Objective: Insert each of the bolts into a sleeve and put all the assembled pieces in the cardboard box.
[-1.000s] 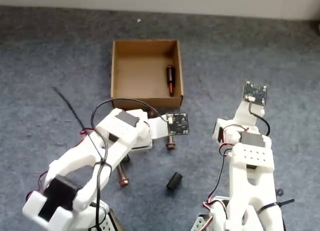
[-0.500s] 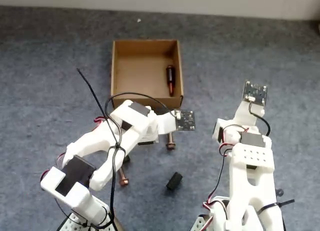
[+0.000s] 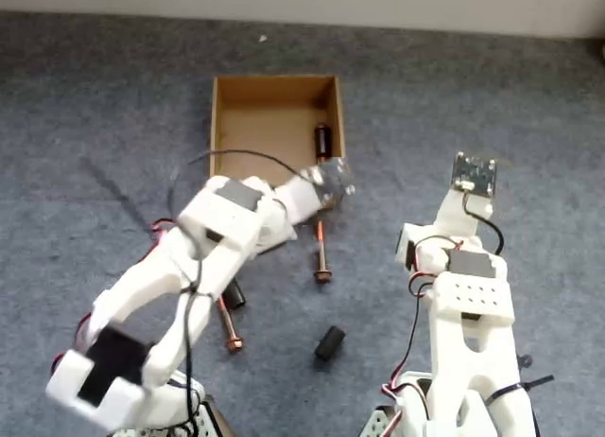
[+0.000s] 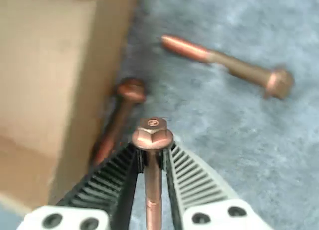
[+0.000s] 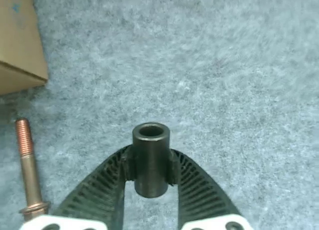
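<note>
One finished piece [image 3: 321, 146] inside the cardboard box [image 3: 227, 125] so far, lying along the box wall on the right arm's side. Only one, so a lot left to do.

Left end effector [image 4: 152, 150] just outside the near wall of the box, squeezed shut on a bolt [image 4: 152, 135], right under the bolt's head. Right end effector [image 5: 151, 158] well away from the box, off to the side, closed snugly on a sleeve [image 5: 150, 172] with the round hole showing at the free end. Not joined yet. Looks like time to bring the bolt and the sleeve together and push one into the other.

More waiting on the bench [image 3: 492, 96]:
- a second bolt [image 3: 321, 253] near the front wall of the box
- a third bolt [image 3: 228, 325] farther from the box, with a small sleeve [image 3: 233, 293] close by its tip; touching or not, cannot tell
- a last sleeve [image 3: 329, 343] farthest from the box
- a fourth bolt [image 4: 118, 115] right up against the outside of the box

Roughly: one done, one pair in hand, some more to fit, then all into the box.
</note>
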### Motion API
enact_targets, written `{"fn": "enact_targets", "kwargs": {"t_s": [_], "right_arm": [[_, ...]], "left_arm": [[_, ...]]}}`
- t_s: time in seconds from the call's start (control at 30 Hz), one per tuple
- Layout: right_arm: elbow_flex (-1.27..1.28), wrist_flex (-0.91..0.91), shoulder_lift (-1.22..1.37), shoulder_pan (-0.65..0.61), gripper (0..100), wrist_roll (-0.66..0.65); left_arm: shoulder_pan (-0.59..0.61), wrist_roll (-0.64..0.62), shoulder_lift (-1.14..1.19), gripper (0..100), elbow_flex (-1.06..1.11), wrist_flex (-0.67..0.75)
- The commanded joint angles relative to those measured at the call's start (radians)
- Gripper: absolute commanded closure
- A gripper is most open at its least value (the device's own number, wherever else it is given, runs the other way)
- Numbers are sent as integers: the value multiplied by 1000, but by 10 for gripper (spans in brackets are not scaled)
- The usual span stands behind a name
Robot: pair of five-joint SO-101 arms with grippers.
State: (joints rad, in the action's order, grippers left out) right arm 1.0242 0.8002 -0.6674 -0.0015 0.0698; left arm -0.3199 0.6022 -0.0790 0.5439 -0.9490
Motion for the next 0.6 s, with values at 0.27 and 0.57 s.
{"fn": "enact_targets", "kwargs": {"t_s": [0.27,0.57], "right_arm": [[7,1,-197,-125,993,12],[148,36,-518,-277,993,137]], "left_arm": [[81,-615,-450,994,73,-49],[82,-876,-828,994,231,-41]]}}
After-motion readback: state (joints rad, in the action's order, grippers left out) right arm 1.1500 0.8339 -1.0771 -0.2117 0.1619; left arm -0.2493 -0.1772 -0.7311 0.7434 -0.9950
